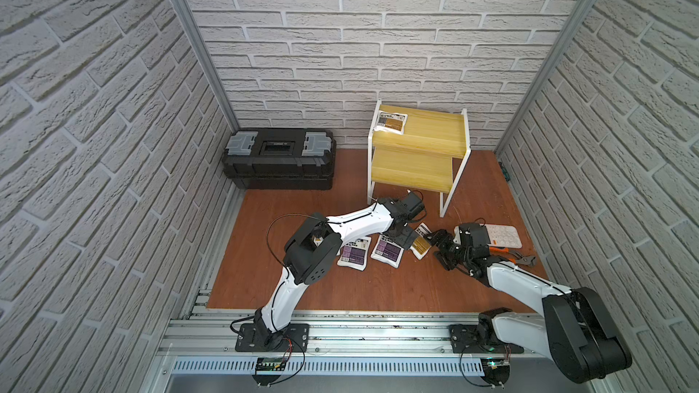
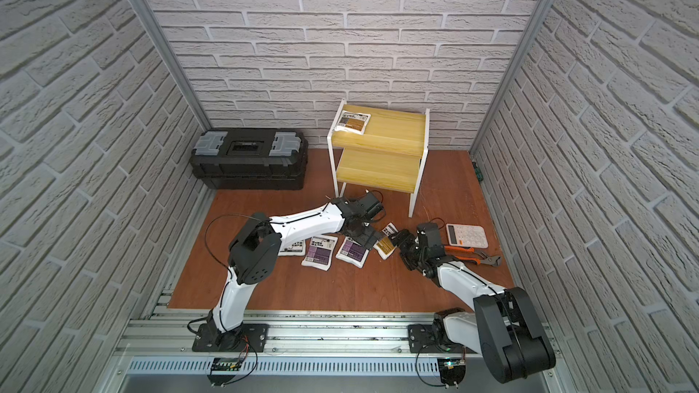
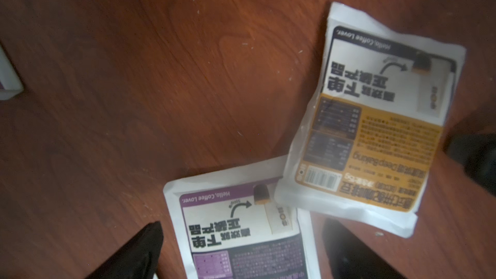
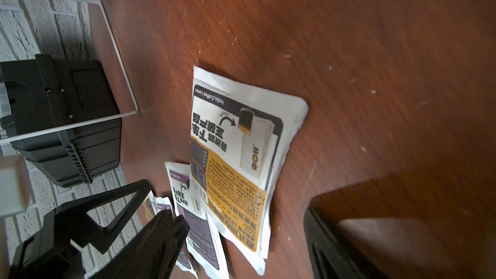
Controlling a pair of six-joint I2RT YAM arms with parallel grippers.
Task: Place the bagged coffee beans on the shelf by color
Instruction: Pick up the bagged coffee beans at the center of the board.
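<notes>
The shelf [image 1: 418, 166] stands at the back with one yellow-labelled bag [image 1: 391, 122] on its top board. On the floor in front lie two purple-labelled bags [image 1: 353, 255] [image 1: 387, 253] and a yellow-labelled bag [image 1: 420, 246]; a further bag [image 2: 293, 247] shows partly under the left arm. My left gripper [image 3: 241, 260] is open, low over a purple bag [image 3: 241, 237], one finger on either side of it. My right gripper [image 4: 241, 250] is open too, and the near end of the yellow bag [image 4: 236, 162] lies between its fingers [image 4: 158, 242].
A black toolbox [image 1: 278, 158] sits against the back wall, left of the shelf. A white calculator [image 1: 505, 236] and orange-handled pliers [image 1: 516, 255] lie right of my right gripper. Brick walls close in three sides.
</notes>
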